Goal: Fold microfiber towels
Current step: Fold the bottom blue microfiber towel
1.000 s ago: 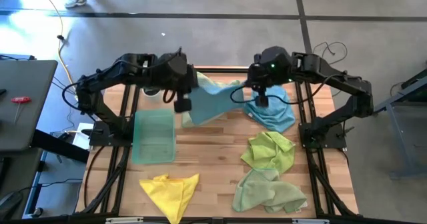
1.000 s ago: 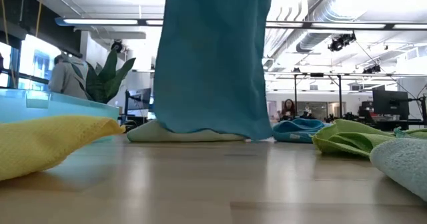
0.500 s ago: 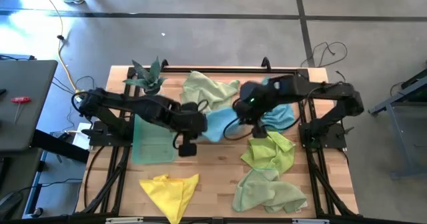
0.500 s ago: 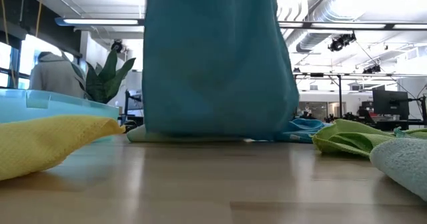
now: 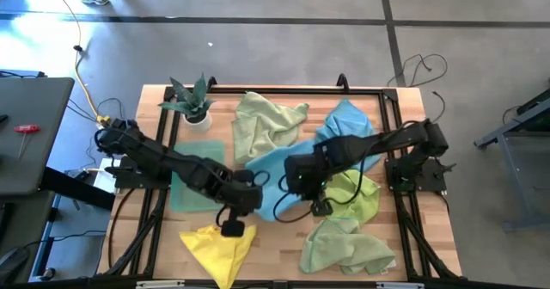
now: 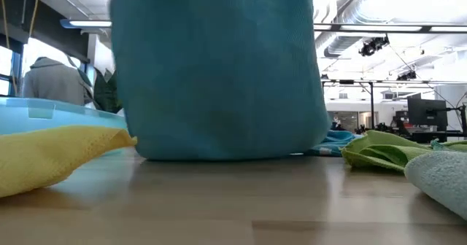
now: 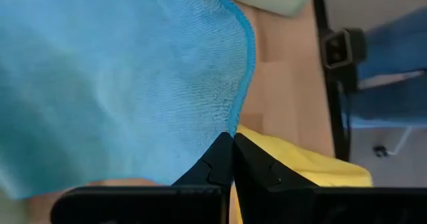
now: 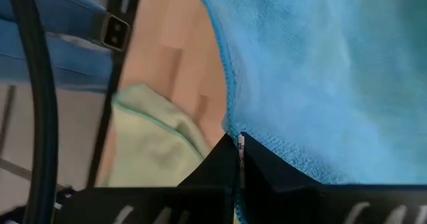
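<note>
Two grippers are pinching one teal towel (image 5: pixel 273 170) over the counter (image 5: pixel 284 224) centre. Left gripper (image 5: pixel 234 227), at 7 o'clock from centre, is clamping the towel's corner just above the yellow towel (image 5: pixel 215 244). Right gripper (image 5: pixel 318 206), at 4 o'clock, is clamping the opposite corner beside the bright green towel (image 5: pixel 352 193). The cloth is hanging between them, its lower edge touching the wood in the low view.

held towel: sky-blue towel (image 5: pixel 277 170), stretched between both grippers
other towels: yellow towel (image 5: pixel 215 244) beside left gripper; pale-green towels (image 5: pixel 348 224) beside right gripper
</note>
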Robot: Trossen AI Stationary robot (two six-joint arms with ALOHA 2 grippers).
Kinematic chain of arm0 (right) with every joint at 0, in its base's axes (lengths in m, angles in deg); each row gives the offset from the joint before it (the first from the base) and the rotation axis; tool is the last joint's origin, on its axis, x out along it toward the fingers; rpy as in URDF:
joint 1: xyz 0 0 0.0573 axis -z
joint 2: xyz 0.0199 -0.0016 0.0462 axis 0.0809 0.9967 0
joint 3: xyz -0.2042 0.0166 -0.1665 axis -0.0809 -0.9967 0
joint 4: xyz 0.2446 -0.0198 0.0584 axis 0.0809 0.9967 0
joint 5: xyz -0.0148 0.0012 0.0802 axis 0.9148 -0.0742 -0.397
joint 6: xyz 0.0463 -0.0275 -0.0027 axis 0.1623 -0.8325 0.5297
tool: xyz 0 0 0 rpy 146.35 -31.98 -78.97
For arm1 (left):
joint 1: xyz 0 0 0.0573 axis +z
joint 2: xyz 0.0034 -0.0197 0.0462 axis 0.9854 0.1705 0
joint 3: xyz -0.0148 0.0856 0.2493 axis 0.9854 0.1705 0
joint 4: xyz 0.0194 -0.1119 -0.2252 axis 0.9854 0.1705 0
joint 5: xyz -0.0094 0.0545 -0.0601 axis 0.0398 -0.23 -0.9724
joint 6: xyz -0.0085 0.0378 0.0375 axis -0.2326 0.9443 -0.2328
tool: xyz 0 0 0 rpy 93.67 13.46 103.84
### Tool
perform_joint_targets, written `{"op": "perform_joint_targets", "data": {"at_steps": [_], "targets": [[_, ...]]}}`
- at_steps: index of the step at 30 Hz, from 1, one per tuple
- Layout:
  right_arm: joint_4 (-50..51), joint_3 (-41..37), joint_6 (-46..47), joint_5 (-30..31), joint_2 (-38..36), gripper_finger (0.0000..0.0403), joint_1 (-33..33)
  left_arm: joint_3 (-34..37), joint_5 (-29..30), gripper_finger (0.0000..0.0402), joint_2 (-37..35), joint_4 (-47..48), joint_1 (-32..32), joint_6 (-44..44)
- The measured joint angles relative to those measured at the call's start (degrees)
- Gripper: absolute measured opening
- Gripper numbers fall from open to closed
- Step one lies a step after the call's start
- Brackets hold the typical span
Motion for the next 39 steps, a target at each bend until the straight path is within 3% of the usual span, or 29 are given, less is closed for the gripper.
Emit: {"op": "perform_joint_targets", "data": {"at_steps": [11, 25, 32, 39], "targets": [[-3.7, 0.0, 8.9, -1.4, 5.6, 0.0000, -4.3, 6.6, -2.0, 0.0000, 0.0, -5.0, -2.8, 1.3], [-5.7, 0.0, 10.7, -3.6, 13.8, 0.0000, -10.3, 15.4, -7.2, 0.0000, 0.0, -16.3, -2.6, 2.8], [-6.9, -0.5, 11.8, 2.3, 13.7, 0.0000, -10.0, 17.6, -8.5, 0.0000, 0.0, -20.2, -1.3, 1.9], [-22.1, -18.2, 18.8, -1.2, 6.7, 0.0000, -8.5, 17.6, -8.5, 0.0000, 0.0, -20.4, 1.8, 1.5]]}}
